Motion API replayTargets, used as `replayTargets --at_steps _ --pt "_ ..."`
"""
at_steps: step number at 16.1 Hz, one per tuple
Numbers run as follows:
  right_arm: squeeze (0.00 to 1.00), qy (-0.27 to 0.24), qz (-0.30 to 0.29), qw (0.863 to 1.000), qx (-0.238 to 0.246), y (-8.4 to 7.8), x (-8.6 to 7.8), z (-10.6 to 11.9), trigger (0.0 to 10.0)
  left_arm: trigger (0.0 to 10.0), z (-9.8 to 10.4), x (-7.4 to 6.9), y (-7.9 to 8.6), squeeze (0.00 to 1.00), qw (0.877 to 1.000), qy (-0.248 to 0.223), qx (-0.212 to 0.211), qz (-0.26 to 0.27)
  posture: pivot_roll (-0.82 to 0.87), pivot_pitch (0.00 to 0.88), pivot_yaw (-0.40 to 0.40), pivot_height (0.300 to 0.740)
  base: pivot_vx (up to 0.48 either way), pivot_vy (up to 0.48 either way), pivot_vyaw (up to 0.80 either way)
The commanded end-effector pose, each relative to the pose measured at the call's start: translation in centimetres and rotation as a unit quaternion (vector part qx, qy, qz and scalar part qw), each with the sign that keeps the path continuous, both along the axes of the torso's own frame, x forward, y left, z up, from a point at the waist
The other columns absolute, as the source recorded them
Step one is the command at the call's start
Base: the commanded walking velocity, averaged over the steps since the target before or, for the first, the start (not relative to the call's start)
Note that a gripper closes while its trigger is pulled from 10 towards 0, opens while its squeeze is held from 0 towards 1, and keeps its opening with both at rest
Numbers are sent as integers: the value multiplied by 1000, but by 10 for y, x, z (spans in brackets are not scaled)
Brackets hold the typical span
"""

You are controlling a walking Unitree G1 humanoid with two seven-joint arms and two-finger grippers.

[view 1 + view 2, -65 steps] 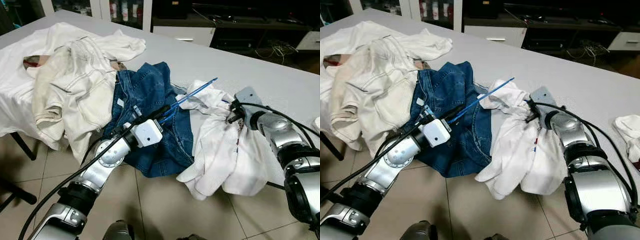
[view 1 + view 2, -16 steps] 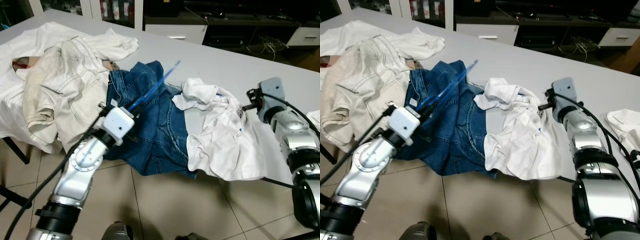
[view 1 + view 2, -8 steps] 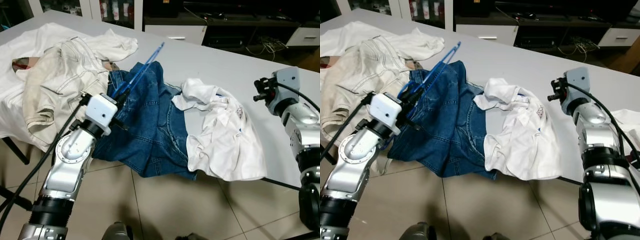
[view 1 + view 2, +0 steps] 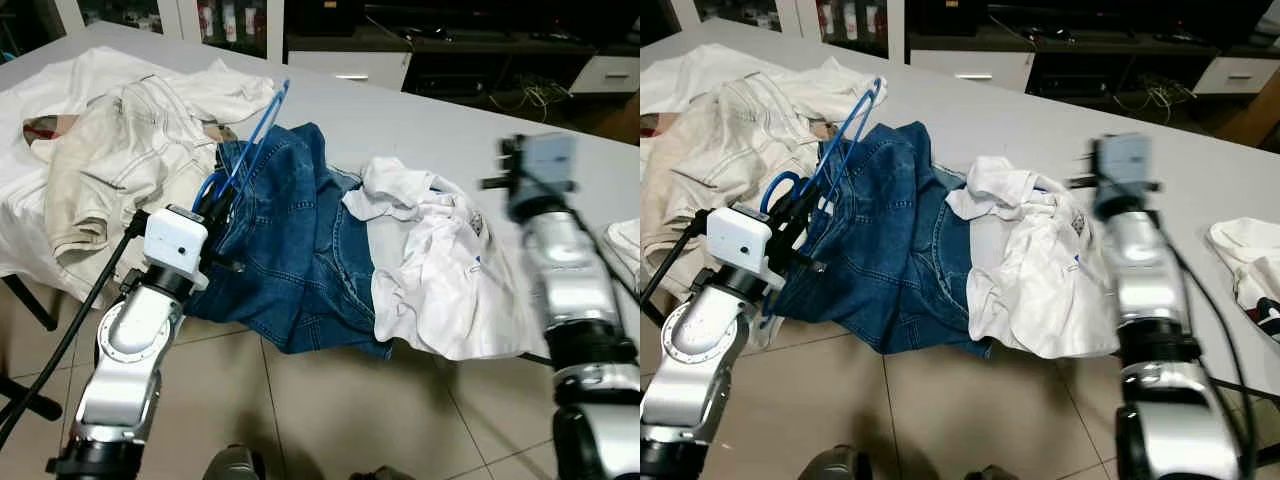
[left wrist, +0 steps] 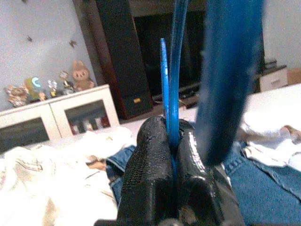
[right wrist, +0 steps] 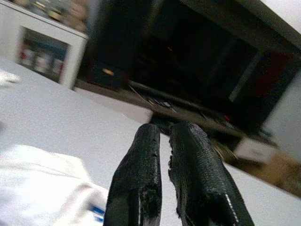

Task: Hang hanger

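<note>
A thin blue hanger (image 4: 250,140) slants up over the blue jeans (image 4: 300,250) near the table's front edge. My left gripper (image 4: 213,205) is shut on its lower end. In the left wrist view the black fingers (image 5: 146,165) pinch the blue hanger wire (image 5: 175,70). My right gripper (image 4: 497,181), blurred by motion, hovers just beyond the crumpled white shirt (image 4: 440,280). In the right wrist view its fingertips (image 6: 164,129) are slightly apart with nothing between them.
Cream trousers (image 4: 120,170) and other pale clothes pile up on the left of the grey table (image 4: 420,120). Another white cloth (image 4: 628,245) lies at the right edge. Dark cabinets stand behind the table, and tiled floor (image 4: 330,400) lies in front.
My left gripper pulled back and leftward, tipping the hanger more upright. My right arm swung a little to the left and is now blurred.
</note>
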State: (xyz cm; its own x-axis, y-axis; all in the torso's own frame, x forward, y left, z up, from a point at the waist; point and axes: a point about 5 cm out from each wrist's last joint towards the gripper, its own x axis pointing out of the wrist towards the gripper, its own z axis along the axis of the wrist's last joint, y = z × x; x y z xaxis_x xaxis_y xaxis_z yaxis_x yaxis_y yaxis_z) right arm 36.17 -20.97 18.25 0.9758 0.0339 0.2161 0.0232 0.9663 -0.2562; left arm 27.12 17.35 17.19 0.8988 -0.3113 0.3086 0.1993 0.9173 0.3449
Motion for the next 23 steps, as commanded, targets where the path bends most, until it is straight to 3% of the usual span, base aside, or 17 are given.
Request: replayTargets --at_steps 1,4,6,9,12,23 --pt "0 2 16 1000 -8 4 -2 -2 10000 10000 5 -2 -5 0 1000 -18 3 2 160 8 -95 710 0 0 0" --pt "0 28 108 994 7 37 -6 -14 10000 10000 1 -2 -6 0 999 -9 -30 32 166 2 -97 710 0 0 0" --pt "0 30 116 993 17 44 -7 -16 10000 10000 -1 -2 -8 0 999 -3 -41 34 166 2 -97 710 0 0 0" --pt "0 38 166 985 9 67 -11 -22 10000 10000 -5 -5 -8 0 998 8 -47 47 163 5 -91 710 0 0 519" --pt "0 46 172 984 14 73 -10 -23 10000 10000 -13 -13 -12 0 998 18 -37 42 162 10 -85 710 0 0 777" --pt "0 87 172 981 14 78 -3 -32 10000 10000 -5 -3 -18 0 998 8 -47 38 164 10 -80 710 0 0 722"
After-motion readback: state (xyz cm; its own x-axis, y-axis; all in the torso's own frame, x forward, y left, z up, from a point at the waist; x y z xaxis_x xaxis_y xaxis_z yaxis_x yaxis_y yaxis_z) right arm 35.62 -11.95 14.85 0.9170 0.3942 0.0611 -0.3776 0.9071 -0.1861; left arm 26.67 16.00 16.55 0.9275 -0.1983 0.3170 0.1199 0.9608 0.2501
